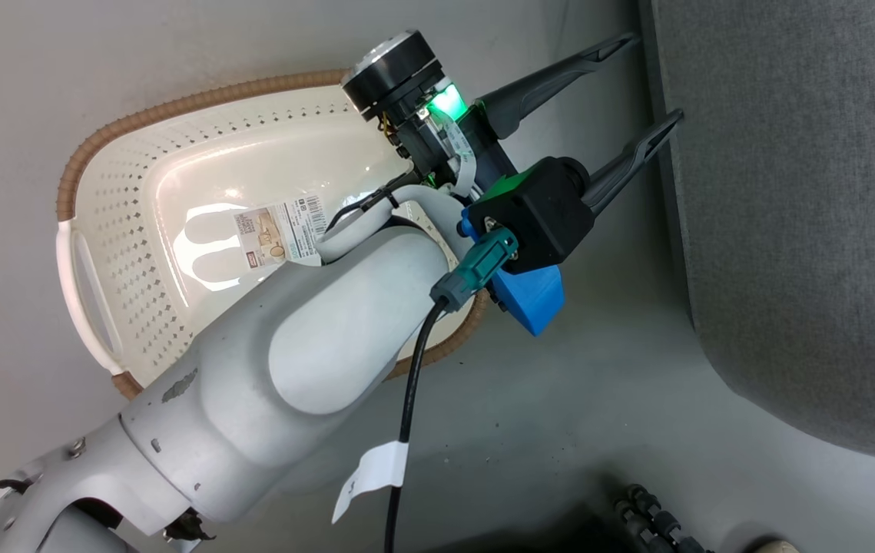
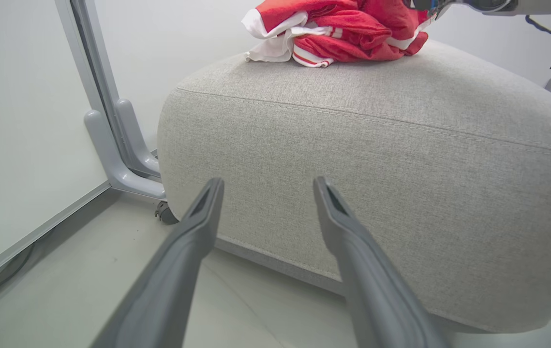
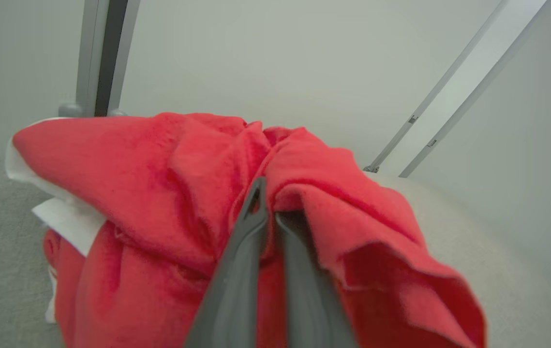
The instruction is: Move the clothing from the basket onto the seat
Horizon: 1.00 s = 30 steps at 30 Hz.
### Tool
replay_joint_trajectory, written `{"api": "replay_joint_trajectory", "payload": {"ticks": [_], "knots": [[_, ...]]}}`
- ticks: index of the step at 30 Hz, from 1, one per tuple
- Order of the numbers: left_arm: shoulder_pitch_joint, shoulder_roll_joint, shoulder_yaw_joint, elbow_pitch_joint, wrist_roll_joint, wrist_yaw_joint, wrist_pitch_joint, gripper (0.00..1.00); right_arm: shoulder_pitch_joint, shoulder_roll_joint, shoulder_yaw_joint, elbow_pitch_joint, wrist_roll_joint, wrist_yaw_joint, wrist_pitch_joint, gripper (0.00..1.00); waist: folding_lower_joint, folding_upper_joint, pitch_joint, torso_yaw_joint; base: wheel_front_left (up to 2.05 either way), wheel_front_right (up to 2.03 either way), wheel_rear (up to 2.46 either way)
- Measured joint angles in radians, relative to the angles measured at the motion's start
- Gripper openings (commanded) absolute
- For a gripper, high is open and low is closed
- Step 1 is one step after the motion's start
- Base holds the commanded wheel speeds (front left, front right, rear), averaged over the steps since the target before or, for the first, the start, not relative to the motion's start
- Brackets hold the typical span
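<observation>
Right gripper (image 3: 268, 212): two dark fingers pinched together on a fold of the bright red soft fabric clothing (image 3: 159, 183).
Left gripper (image 2: 268, 186): two fingers spread wide, holding nothing, aimed at the side of the large rounded light grey woven seat (image 2: 377, 145).
Clothing (image 2: 348, 34): one heap with white stripe trim on the seat's top; garments cannot be counted apart; long axis across the left wrist view.
Basket: one cream-white perforated oval plastic basket (image 1: 176, 104), brown rim, on the floor beside the seat (image 1: 806, 230).
Sticker (image 1: 283, 230): one inside the basket, barcoded; print unreadable.

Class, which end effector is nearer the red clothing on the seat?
Right. The right end effector is shut on the red clothing atop the seat. The left end effector hangs open, low beside the seat's side, apart from the clothing.
</observation>
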Motion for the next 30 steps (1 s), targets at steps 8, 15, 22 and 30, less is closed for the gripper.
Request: {"api": "replay_joint_trajectory", "payload": {"ticks": [8,15,22,30], "knots": [[0.007,0.000,0.001,0.010,-0.015,0.012,-0.017,1.00,0.085,0.059,-0.008,-0.024,0.009,0.000,0.000,1.00,0.0000,0.0000,-0.041,-0.002,0.00,0.00,0.00],[0.064,-0.013,0.015,0.025,-0.046,0.030,-0.042,1.00,0.266,0.108,-0.014,-0.115,0.017,0.000,0.000,1.00,-0.0001,0.0000,-0.136,-0.006,0.00,0.00,0.00],[0.162,-0.014,0.094,-0.010,-0.077,0.063,-0.046,1.00,0.390,0.158,0.046,-0.232,0.017,0.000,0.000,1.00,-0.0002,0.0000,-0.268,-0.006,0.00,0.00,0.00],[0.391,0.014,0.270,-0.106,-0.084,0.110,-0.047,1.00,0.487,0.180,0.209,-0.326,0.020,0.000,0.000,1.00,-0.0002,0.0000,-0.456,0.018,0.00,0.00,0.00]]}}
